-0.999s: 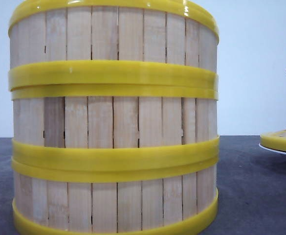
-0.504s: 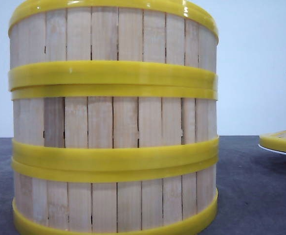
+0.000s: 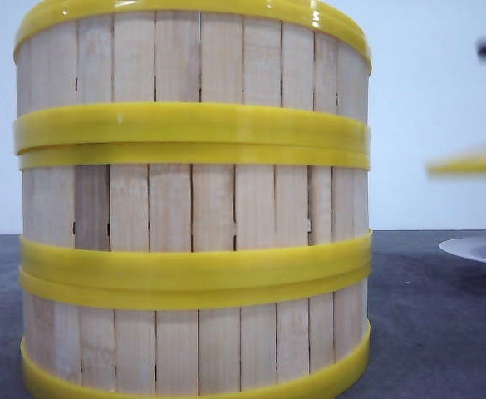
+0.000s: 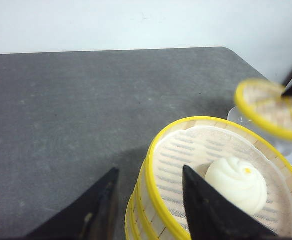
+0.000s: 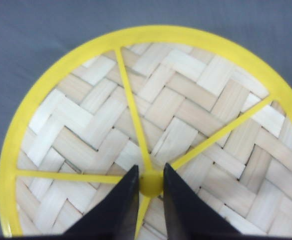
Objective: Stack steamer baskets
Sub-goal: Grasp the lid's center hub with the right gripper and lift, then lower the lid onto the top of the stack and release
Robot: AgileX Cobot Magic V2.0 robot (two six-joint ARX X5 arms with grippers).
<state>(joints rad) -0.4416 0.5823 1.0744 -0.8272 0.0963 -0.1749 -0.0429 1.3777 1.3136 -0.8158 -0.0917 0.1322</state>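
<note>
stack of steamer baskets (image 3: 193, 208) fills most of the front view, three of them sitting one on top of another on the dark grey table (image 3: 434, 332), yellow rims touching where they meet. from the left wrist camera you can look down into the top basket (image 4: 220, 175), and a white bun (image 4: 235, 182) with a little yellow dot sits on the liner inside, off toward the side facing the plate.

left gripper (image 4: 148, 200) is spread wide and has hold of nothing. one finger hangs outside the stack's wall over the table, the other is over the inside of the top basket, so the rim sits between them. can't tell if either finger actually touches it.

right gripper (image 5: 149, 192) is pinched down on the small yellow knob at the centre of a woven lid (image 5: 155, 125), yellow ring and yellow spokes. that lid is up in the air beside the stack, roughly level with the middle basket in the front view, blurred (image 3: 468, 163). under it, near the stack and well apart from the lid, a white plate (image 3: 479, 253) rests on the table.
</note>
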